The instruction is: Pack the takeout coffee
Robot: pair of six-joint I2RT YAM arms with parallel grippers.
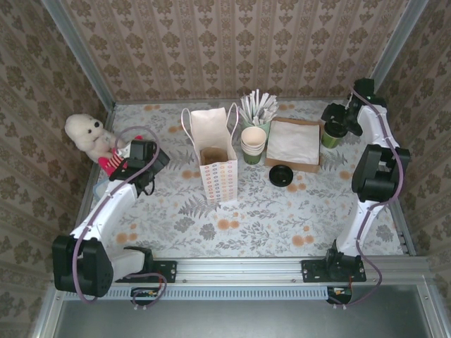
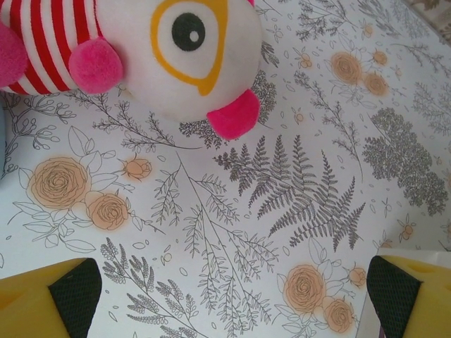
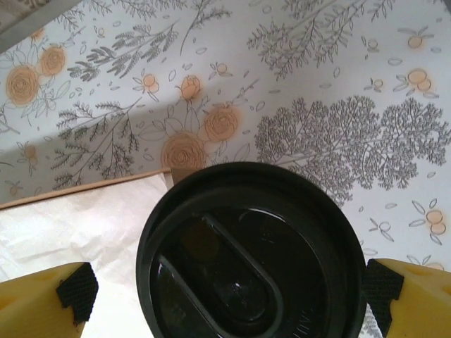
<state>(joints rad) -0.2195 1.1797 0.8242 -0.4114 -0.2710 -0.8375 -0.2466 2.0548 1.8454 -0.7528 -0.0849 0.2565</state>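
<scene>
So the left gripper (image 2: pixel 225 304) hangs wide open over the table (image 2: pixel 282 176), with a striped plush toy (image 2: pixel 190 49) just ahead. To the right are a loose black lid (image 1: pixel 280 174), a paper bag (image 1: pixel 217 160) and cream cups (image 1: pixel 254 141). The takeout coffee (image 1: pixel 333 135) sits far right beside the napkin tray (image 1: pixel 310 169), near the table edge, with the right gripper (image 3: pixel 229 301) spread open around it, not squeezing.

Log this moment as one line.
right jaws: open, flanking olive-green paper cup with black round lid | left jaws: open, above floral table
</scene>
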